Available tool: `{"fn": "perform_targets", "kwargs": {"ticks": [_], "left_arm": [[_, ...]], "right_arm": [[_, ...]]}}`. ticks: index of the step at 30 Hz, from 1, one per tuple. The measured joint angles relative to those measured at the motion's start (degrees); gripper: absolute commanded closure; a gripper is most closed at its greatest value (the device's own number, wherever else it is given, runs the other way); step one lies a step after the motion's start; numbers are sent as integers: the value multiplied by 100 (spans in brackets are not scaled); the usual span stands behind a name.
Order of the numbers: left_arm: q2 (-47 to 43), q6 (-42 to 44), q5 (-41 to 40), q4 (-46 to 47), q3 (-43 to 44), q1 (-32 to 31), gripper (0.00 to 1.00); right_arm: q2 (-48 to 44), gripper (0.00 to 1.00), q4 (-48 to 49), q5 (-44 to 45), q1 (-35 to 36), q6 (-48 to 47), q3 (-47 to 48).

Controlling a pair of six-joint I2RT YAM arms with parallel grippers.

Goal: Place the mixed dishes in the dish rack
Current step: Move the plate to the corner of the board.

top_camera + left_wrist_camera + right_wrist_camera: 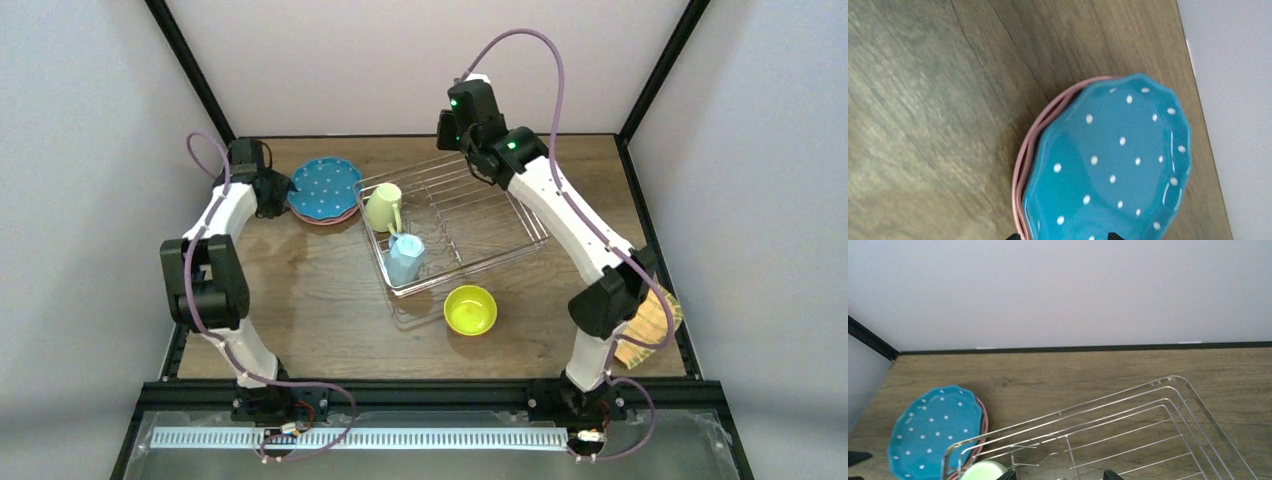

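Top external: silvery wire dish rack (480, 215) holds a pale green mug (383, 207) and a light blue mug (406, 257). Left wrist — your left gripper (1063, 237) gapes at the blue dotted plate (1108, 160). Right wrist — your right gripper (1062, 476), spread wide, above the rack.

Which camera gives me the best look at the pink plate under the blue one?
Left wrist: the pink plate shows its curved rim close-up under the blue dotted plate. Top external and right wrist show only a thin pink sliver.

both arms stretch forward with elbows bent, left hand (275, 188) and right hand (448, 131) gaping wide.
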Motion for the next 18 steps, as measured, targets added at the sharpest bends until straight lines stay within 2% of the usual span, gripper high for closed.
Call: {"fn": "perform_targets", "kwargs": {"ticks": [8, 14, 18], "left_arm": [[693, -9, -424, -68, 586, 2, 0], [931, -4, -538, -63, 992, 2, 0], [992, -2, -549, -66, 1005, 2, 0]], "right_arm": [[944, 5, 114, -629, -479, -118, 140], [1845, 7, -116, -1432, -1067, -192, 693], [2352, 7, -280, -2015, -1058, -444, 1150]]}}
